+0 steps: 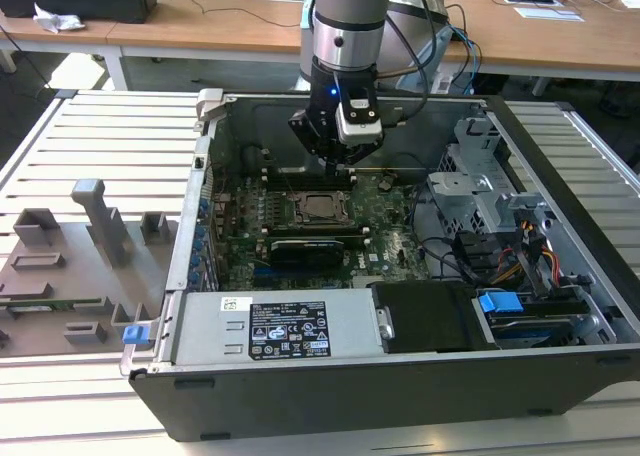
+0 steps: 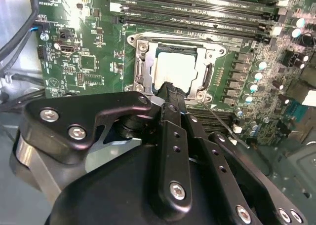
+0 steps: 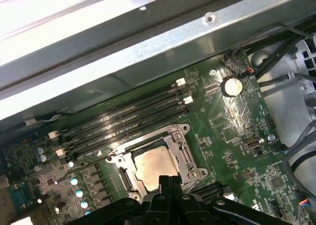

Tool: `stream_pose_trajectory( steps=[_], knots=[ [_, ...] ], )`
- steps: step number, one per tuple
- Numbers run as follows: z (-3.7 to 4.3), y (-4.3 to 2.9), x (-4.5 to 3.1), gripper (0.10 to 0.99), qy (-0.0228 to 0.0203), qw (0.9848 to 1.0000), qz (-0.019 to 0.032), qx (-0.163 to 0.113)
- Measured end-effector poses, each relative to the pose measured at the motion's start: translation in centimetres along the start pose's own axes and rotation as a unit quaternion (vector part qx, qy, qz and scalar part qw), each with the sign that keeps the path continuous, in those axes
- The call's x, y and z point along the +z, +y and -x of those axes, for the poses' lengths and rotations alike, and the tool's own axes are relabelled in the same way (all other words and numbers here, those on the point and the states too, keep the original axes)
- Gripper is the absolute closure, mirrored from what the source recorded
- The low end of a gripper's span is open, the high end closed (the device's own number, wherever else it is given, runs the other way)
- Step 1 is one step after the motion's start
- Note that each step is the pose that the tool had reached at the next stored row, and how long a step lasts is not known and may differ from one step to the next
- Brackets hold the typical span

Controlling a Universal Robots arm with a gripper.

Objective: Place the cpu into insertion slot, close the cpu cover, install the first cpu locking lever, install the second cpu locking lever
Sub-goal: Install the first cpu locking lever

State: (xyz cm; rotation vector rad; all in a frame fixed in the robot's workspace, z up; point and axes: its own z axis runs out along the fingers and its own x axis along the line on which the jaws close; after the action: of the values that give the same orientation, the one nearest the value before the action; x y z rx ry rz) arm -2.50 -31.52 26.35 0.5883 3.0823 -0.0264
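Note:
The cpu (image 2: 173,69) with its silver top lies in the insertion slot (image 2: 132,39) on the green board; it also shows in the first wrist view (image 3: 154,165) and the exterior view (image 1: 322,208). The cpu cover (image 2: 146,62) lies flat around it as a metal frame (image 3: 186,155). A thin wire locking lever (image 2: 224,129) sticks out at an angle from the socket corner, raised off the board. My gripper (image 2: 171,88) hangs just above the socket's near edge, fingers pressed together and holding nothing. The gripper (image 1: 336,162) sits low inside the case.
Long black memory slots (image 3: 123,119) run beside the socket. A black card (image 1: 315,246) lies across the board on the near side. The drive cage (image 1: 480,176) and cables (image 1: 500,256) stand on the exterior view's right. The power supply (image 1: 280,326) fills the case's front.

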Motion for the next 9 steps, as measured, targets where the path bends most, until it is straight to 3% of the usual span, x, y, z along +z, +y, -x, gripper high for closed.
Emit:
stream_pose_trajectory(
  steps=[4,6,9],
  knots=[
    [0.00,0.00,0.00,0.980,-0.0005,0.9996,0.0002,-0.028],
    [0.00,0.00,0.00,0.980,-0.0010,0.9982,0.0004,-0.060],
    [0.00,0.00,0.00,0.980,-0.0012,0.9973,0.0005,-0.074]
  ],
)
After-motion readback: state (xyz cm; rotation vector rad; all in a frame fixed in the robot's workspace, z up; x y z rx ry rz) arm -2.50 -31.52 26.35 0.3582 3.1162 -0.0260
